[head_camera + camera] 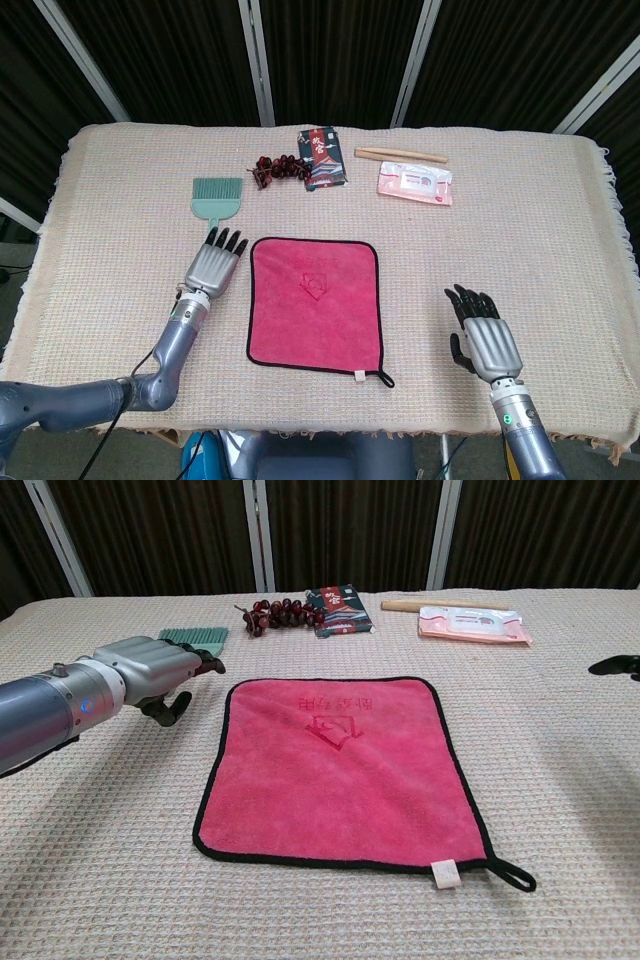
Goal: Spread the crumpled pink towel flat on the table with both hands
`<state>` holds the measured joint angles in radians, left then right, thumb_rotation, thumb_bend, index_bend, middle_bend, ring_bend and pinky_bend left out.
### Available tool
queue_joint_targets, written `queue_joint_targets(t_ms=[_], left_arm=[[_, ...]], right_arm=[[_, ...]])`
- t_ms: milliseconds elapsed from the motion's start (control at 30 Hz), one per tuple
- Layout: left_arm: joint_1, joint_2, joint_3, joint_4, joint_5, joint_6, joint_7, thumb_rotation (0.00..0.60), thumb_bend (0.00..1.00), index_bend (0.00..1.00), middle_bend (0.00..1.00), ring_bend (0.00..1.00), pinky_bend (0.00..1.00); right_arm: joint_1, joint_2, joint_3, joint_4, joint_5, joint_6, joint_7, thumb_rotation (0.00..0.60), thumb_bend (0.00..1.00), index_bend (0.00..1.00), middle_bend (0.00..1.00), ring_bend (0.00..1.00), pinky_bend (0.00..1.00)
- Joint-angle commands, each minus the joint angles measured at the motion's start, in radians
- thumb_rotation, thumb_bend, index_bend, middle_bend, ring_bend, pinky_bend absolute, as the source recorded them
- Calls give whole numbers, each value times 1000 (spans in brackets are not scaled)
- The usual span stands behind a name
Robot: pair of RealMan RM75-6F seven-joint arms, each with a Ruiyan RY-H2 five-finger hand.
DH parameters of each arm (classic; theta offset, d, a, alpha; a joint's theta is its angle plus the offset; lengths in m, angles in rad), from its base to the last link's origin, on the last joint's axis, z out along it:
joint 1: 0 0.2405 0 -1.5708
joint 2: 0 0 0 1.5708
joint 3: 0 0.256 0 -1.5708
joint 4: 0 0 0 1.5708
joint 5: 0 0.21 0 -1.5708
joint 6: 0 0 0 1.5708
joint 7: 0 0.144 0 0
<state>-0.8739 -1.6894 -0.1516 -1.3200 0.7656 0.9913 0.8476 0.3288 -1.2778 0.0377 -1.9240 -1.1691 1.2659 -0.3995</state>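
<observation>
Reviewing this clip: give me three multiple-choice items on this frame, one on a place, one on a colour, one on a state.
1. Where is the green brush?
A. far left of the towel
B. on the towel
C. by the right robot hand

2. What colour is the towel's edging?
A. white
B. black
C. yellow

3. How does the pink towel lie?
A. crumpled
B. folded in half
C. spread flat

Key: 1 A, the brush lies just beyond the left robot hand; 2 B, a black border rings the pink cloth; 3 C, all four edges show, and neither the left nor the right robot hand touches it.
</observation>
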Motion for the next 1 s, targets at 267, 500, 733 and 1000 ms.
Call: queue_joint_targets(t_ms=[267,500,733,1000], left_arm=[[67,99,61,-223,183,35,-148,600,755,70,19,0,0],[134,163,179,-385,332,71,-186,600,756,69,19,0,0],[188,195,260,-447,386,88,-185,600,757,71,20,0,0],[221,188,287,-434,434,84,-218,600,760,73,21,0,0]], right_arm=[[-4,0,4,-4,-9,0,4,600,620,0,0,0,0],[-11,6,3,-13,-23,6,10,600,620,0,0,0,0],[-15,11,1,-21,-35,4,13,600,620,0,0,0,0],[-20,11,-1,-24,-48,6,17,600,620,0,0,0,0]])
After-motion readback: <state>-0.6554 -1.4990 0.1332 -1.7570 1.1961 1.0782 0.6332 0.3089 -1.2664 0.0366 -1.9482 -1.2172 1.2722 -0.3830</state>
